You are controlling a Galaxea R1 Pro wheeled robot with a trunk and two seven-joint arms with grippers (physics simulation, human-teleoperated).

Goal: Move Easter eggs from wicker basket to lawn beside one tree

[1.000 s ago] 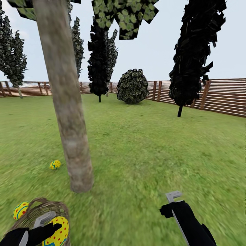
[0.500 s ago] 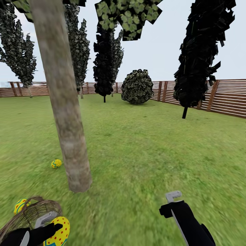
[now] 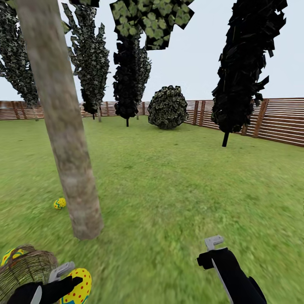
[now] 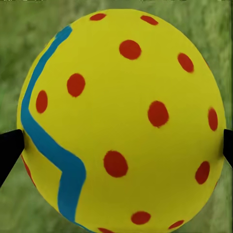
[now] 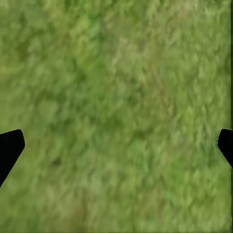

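Head view: left gripper at 7 o'clock, jaws clamped on egg beside wicker basket. Second egg on lawn beside tree. Third egg behind basket. Right gripper jaws wide, empty, over grass.

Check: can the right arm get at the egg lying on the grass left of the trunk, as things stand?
Probably not. That egg lies past the tree trunk, on its far left, while the right gripper hangs open over bare lawn well to the right. The trunk blocks the line.
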